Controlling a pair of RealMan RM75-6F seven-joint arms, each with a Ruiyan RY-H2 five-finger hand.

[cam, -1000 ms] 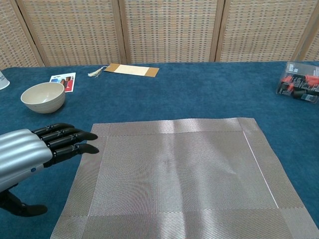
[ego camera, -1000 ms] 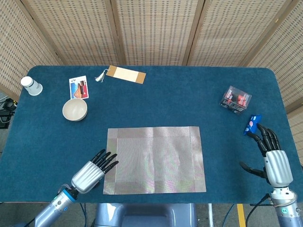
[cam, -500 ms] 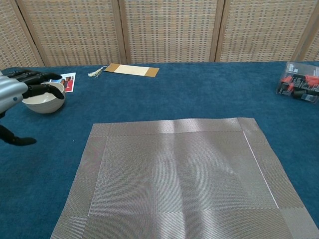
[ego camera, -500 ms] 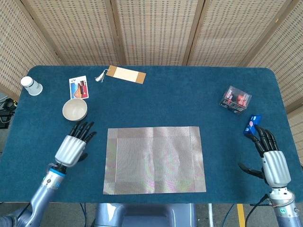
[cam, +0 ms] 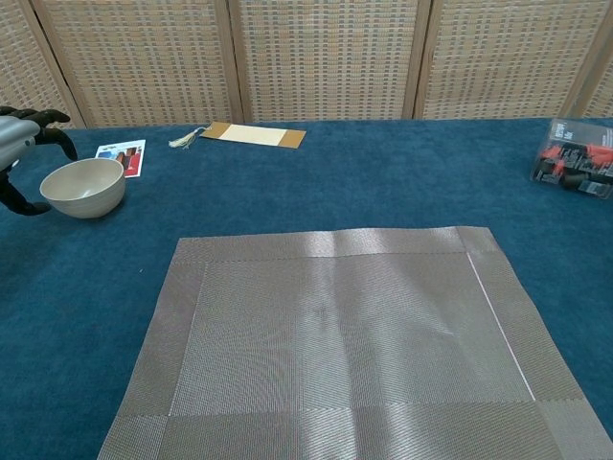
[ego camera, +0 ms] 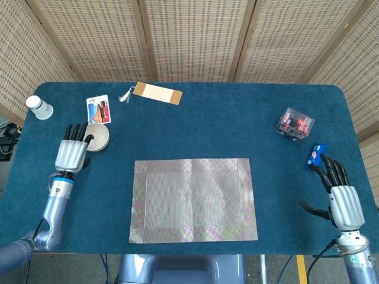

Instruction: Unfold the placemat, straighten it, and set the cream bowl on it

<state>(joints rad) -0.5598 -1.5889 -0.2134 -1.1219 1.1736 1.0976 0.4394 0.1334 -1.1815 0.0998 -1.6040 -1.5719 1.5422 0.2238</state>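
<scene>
Since the earlier frames my left hand (ego camera: 71,152) has swung off the woven grey placemat (ego camera: 193,199) to the round, smooth cream bowl (ego camera: 95,136); its fingers are spread beside the rim, holding nothing. That placemat lies flat, rectangular, on the blue felt table (ego camera: 237,118). My right hand (ego camera: 340,195) hovers with fingers apart near the edge. Rattan screens (ego camera: 195,35) stand behind.

The left hand (cam: 17,144) is cut by the chest view's left edge — only curled fingers and part of the silver palm show, beside the cream bowl (cam: 84,186). The placemat (cam: 335,345) runs off that view's bottom edge. The clear box (cam: 575,158), far right of the placemat, is clipped — its contents too small to tell.
</scene>
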